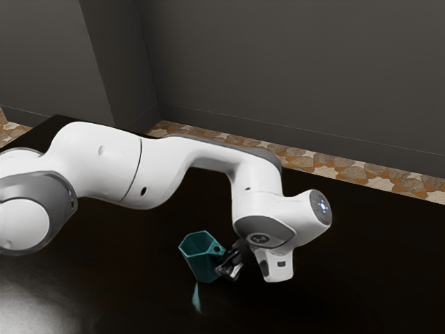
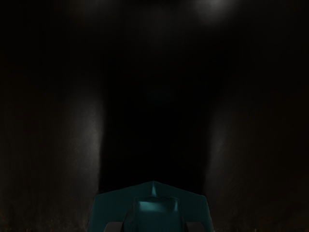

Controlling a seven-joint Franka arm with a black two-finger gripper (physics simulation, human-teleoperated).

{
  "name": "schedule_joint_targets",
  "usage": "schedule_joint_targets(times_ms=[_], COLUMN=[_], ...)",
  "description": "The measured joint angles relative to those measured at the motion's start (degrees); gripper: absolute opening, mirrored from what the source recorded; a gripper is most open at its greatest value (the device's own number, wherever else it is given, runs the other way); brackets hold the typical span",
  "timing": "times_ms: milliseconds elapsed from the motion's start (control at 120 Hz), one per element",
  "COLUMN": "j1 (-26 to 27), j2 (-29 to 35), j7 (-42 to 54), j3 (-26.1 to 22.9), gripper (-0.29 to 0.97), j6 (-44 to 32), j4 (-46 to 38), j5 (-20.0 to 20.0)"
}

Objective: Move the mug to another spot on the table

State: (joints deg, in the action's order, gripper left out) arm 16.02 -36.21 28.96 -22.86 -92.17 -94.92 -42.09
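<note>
Mug (image 1: pixel 199 255) in pincer (image 1: pixel 228 266).
Gripped by handle w/ narrow pincer, over dark bench (image 1: pixel 361 264), well off far edge.

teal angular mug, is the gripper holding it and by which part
Yes: the black gripper grips the angular teal mug at its handle side, near the rim.
</note>
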Motion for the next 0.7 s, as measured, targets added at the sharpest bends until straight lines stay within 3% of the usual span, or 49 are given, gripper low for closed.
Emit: schedule_joint_targets(times_ms=[408, 700], j1=[-0.17, -9.78], j2=[-1.02, -6.18], j7=[0.17, 0.31], j3=[0.18, 0.17], gripper=[-0.01, -0.02], j6=[6.98, 15.15], j4=[4.95, 17.26], j5=[-0.11, -0.49])
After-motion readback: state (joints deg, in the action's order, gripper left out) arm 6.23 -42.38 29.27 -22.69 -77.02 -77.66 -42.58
